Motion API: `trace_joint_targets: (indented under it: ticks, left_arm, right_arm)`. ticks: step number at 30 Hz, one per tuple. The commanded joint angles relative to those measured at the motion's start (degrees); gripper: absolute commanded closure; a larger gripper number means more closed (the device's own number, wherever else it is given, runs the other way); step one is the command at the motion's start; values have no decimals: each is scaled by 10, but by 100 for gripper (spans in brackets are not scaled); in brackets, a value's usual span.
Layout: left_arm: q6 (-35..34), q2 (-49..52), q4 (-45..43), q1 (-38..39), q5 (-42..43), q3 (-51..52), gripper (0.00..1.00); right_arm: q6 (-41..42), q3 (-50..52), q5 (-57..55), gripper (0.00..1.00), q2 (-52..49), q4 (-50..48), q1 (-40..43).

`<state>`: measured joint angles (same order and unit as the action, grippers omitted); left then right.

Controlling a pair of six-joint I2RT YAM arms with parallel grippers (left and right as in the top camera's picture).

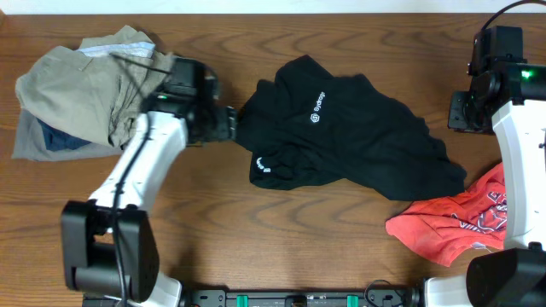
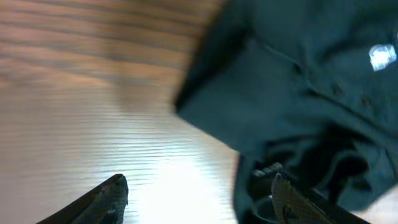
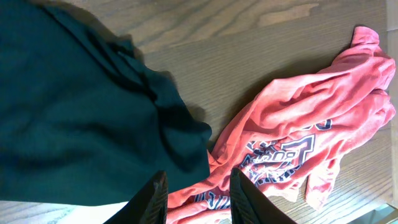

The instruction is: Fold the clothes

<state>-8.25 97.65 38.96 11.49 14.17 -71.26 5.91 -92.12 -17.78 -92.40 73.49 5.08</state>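
Left end effector [image 2: 200,204], right end effector [image 3: 200,198] spread; black shirt [image 2: 292,87] logo [image 2: 382,56] unreadable.

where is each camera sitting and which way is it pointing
Overhead: above the table, facing straight down; black shirt, khaki pile, left arm and right arm show.
Left wrist: on the left arm, facing down past the open left claw at wood and the shirt's edge.
Right wrist: on the right arm, facing down past the right claw at the red tee and shirt.
Shared: black shirt in all three; red tee in overhead and right wrist.
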Motion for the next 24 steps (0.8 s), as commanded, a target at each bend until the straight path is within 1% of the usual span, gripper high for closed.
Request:
trace_joint_targets:
  ticks: [1, 5, 9, 13, 17, 18, 19, 20, 21, 22, 23, 24]
  left_arm:
    - [53, 21, -4, 47, 16, 5, 25]
    - [82, 57, -13, 98, -12, 5, 24]
    - [139, 92, -29, 138, -22, 5, 24]
    - [145, 112, -52, 167, -92, 5, 24]
    - [153, 116, -56, 185, -104, 5, 25]
    - [153, 116, -57, 189, -104, 5, 26]
    - [153, 116, -58, 192, -105, 5, 31]
    - [153, 117, -59, 194, -106, 5, 39]
    - [153, 117, -61, 195, -106, 5, 50]
    - [153, 117, -63, 197, -106, 5, 64]
    - [153, 117, -65, 197, -108, 5, 75]
    - [153, 117, -67, 197, -109, 5, 87]
  right_arm:
    - [9, -8, 0, 68, 4, 1, 2]
    - [9, -8, 0, 68, 4, 1, 2]
    - [9, -8, 0, 68, 4, 1, 2]
    - [9, -8, 0, 68, 4, 1, 2]
    - [9, -8, 0, 68, 4, 1, 2]
    - [9, -8, 0, 68, 4, 0, 2]
    - [9, -8, 0, 68, 4, 0, 2]
    - [9, -8, 0, 68, 4, 0, 2]
    - [9, -8, 0, 68, 4, 0, 2]
    - [9, -8, 0, 68, 4, 1, 2]
    - [9, -8, 0, 68, 4, 1, 2]
    - [9, -8, 0, 68, 4, 1, 2]
